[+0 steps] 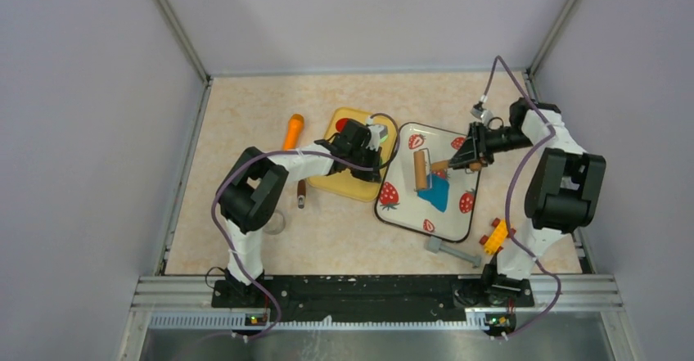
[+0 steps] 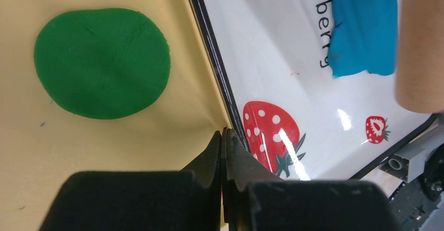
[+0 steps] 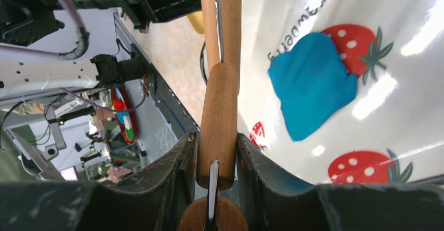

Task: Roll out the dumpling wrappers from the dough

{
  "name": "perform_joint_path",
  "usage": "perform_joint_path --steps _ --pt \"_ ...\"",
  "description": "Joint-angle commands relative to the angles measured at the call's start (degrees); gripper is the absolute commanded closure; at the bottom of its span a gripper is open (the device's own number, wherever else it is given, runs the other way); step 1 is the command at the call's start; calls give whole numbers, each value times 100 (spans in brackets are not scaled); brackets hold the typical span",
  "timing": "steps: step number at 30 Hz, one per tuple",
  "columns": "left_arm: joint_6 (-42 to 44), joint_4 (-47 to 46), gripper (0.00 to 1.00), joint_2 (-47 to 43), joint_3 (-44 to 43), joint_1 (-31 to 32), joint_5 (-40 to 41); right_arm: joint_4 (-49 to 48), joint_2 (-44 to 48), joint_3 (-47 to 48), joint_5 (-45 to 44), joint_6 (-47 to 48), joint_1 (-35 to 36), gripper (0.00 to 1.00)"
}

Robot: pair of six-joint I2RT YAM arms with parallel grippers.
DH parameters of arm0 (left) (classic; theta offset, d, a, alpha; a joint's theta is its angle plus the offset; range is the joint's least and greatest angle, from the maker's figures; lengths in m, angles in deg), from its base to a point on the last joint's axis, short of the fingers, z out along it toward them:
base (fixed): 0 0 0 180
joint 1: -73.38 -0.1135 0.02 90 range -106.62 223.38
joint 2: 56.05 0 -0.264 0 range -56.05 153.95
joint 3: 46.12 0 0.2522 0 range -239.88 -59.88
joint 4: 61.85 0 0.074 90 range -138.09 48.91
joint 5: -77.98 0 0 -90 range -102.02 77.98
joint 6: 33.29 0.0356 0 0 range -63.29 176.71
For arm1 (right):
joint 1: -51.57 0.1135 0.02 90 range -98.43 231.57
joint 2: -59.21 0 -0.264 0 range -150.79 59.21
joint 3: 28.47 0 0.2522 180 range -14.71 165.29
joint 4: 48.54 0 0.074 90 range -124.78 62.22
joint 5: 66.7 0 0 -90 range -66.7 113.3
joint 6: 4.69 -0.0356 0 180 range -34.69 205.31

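Far out to the left of the strawberry tray [image 1: 409, 205] an orange-handled tool [image 1: 293, 130] lies on the table. Closer in, a yellow plate [image 1: 340, 182] sits right against the tray's left edge. On it is a green disc [image 2: 102, 62], flat and round, well clear of the tray rim, and a sliver of a red disc [image 1: 340, 124] peeks out past the left arm.

The left gripper [image 2: 223, 136] is over that plate at the tray's left rim. Its fingers are pressed tight together, with their tips right on the black edge. I cannot tell whether any of the rim is caught between them.

Onto the tray itself, the dough [image 3: 311, 81] is a flattened, ragged-edged blue patch lying on the white surface near the middle, partly over the printed lettering and next to a printed strawberry. No clean round wrapper has been cut from it.

The wooden rolling pin [image 1: 421, 169] has its roller just to the left of the dough, at the dough's edge. Contact is not clear from any view.

The right gripper [image 1: 465, 158] is over the tray's right side. Its two fingers are clamped on either side of the pin's wooden handle.

Off the tray's near right corner, a grey tool [image 1: 452, 252] and a yellow block [image 1: 494, 236] lie on the table.
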Motion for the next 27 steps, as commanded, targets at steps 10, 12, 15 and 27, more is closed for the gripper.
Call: perform_joint_path --steps 10,12,15,27 --pt "748 154 100 -395 -176 29 0 -927 717 -892 -379 -1296 -751 100" --pt "758 182 100 -356 -191 24 -112 -1254 804 -1088 -578 -1593 -760 100" --pt "763 212 100 -346 -220 24 -153 -1609 911 -1352 -1376 -2066 -760 100" --pt "767 241 100 -336 -298 24 -104 -1841 -45 -1557 -3065 -2384 -752 100"
